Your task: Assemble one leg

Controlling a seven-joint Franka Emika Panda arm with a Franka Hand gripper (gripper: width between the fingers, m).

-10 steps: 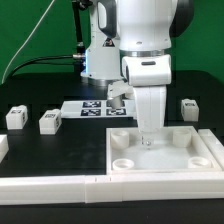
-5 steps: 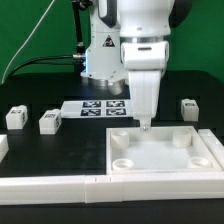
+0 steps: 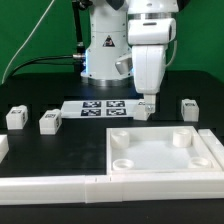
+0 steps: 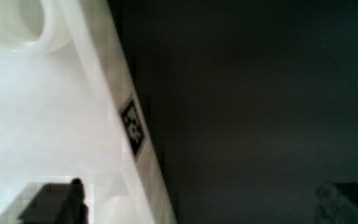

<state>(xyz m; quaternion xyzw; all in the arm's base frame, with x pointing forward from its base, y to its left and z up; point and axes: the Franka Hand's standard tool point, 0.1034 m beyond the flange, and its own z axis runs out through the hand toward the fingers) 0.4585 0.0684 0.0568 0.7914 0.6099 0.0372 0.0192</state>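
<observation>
Four small white legs with square markers stand on the dark table: two at the exterior view's left (image 3: pixel 14 117) (image 3: pixel 50 122), one at its right (image 3: pixel 188 108) and one beside my gripper. The large white panel (image 3: pixel 160 160) with round corner sockets lies in front. My gripper (image 3: pixel 147 103) hangs open and empty just behind the panel's back edge, close to one leg. In the wrist view the gripper (image 4: pixel 197 205) has its dark fingertips (image 4: pixel 51 204) spread wide. One shows against the panel (image 4: pixel 34 120) and the other against the bare table. A corner socket (image 4: pixel 16 28) and an edge tag (image 4: pixel 135 120) show.
The marker board (image 3: pixel 100 107) lies behind the panel, beside the gripper. A long white part (image 3: pixel 50 186) lies along the front edge. The robot's base (image 3: pixel 100 55) stands at the back. A white piece (image 3: pixel 2 146) pokes in at the left edge.
My gripper has risen and drawn back from low near the panel's back edge to just behind it. It stays open and empty. The legs and the panel have not moved.
</observation>
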